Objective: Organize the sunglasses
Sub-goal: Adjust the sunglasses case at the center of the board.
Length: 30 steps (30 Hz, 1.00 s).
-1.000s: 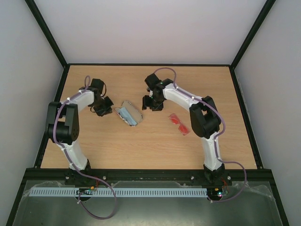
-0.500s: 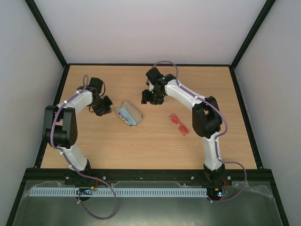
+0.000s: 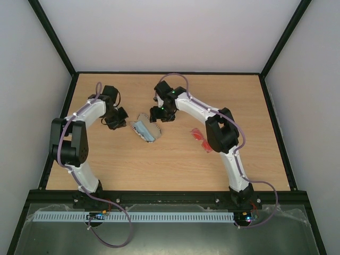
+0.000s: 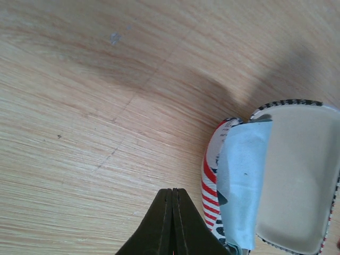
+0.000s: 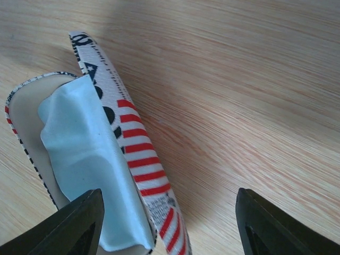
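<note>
The sunglasses (image 3: pixel 200 139), thin and red-orange, lie on the table right of centre, partly behind my right arm's elbow. An open stars-and-stripes case (image 3: pixel 144 129) lies between the arms with a light-blue cloth (image 3: pixel 143 128) in it. My right gripper (image 3: pixel 158 115) hangs open at the case's far right end. In the right wrist view its fingers (image 5: pixel 79 223) straddle the case's striped wall (image 5: pixel 139 159) and the cloth (image 5: pixel 85 143). My left gripper (image 3: pixel 121 121) is shut and empty just left of the case. Its tips (image 4: pixel 173 192) stand beside the case (image 4: pixel 297 175) without touching it.
The wooden table (image 3: pixel 170 164) has a black frame round its edge and white walls on three sides. Both arm bases stand at the near edge. Nothing else lies on the wood.
My right gripper has swung left and down from right of the case to its far right end, its jaws opening wider. The left arm, the case and the sunglasses have stayed put.
</note>
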Each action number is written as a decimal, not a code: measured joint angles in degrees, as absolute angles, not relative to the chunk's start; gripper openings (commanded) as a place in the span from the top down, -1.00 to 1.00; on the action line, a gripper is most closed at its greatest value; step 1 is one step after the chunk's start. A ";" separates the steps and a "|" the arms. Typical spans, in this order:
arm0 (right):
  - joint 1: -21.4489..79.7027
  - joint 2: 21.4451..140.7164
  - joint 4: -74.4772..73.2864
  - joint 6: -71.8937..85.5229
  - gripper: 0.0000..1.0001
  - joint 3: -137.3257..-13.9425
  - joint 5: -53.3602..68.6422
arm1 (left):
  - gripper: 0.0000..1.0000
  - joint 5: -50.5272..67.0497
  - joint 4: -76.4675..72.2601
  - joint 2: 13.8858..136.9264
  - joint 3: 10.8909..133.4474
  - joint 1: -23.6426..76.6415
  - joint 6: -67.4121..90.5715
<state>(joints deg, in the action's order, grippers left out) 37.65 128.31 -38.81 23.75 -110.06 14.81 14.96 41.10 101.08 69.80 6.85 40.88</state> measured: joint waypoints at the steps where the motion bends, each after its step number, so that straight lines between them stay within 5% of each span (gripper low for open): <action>1: 37.91 128.95 -38.79 23.62 -0.38 -110.52 14.94 | 0.96 14.87 41.47 101.21 70.39 6.87 40.56; 16: 40.75 131.59 -39.35 22.46 -0.09 -114.15 12.73 | 0.96 14.28 44.31 103.24 74.00 7.25 37.67; 30: 41.65 131.15 -38.68 23.24 0.66 -106.69 7.29 | 0.96 14.26 44.53 103.28 74.00 9.26 37.65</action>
